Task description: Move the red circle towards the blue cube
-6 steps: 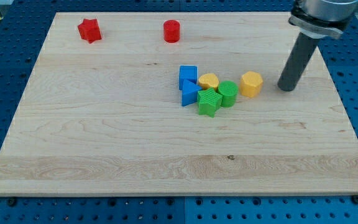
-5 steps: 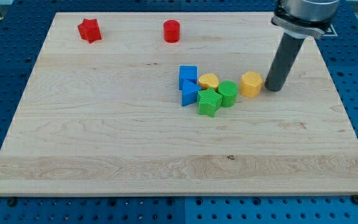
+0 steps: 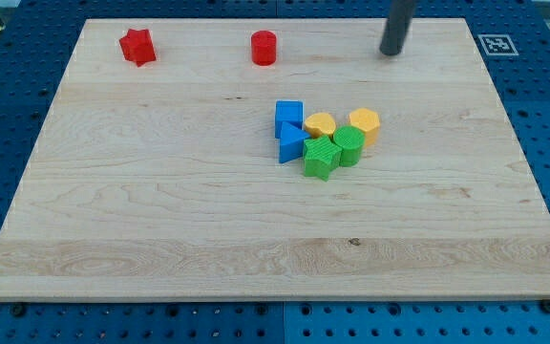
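The red circle sits near the view's top, left of centre. The blue cube sits in the middle of the board, at the top left of a cluster. My tip is at the view's top right, well to the right of the red circle and apart from every block.
A blue triangle lies just below the blue cube. A yellow round block, a yellow hexagon, a green cylinder and a green star crowd its right side. A red star sits at the top left.
My tip moved from beside the yellow hexagon up and left to the board's top. The yellow hexagon shifted left, up against the cluster.
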`<action>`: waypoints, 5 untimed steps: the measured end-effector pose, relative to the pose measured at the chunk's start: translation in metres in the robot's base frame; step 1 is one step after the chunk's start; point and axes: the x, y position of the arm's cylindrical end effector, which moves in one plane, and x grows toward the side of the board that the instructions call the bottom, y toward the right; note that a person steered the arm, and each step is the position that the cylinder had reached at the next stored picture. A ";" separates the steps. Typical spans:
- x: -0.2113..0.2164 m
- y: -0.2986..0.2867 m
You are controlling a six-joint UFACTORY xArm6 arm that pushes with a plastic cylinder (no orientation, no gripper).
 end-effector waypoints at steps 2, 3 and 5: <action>-0.019 -0.125; 0.004 -0.155; 0.011 -0.162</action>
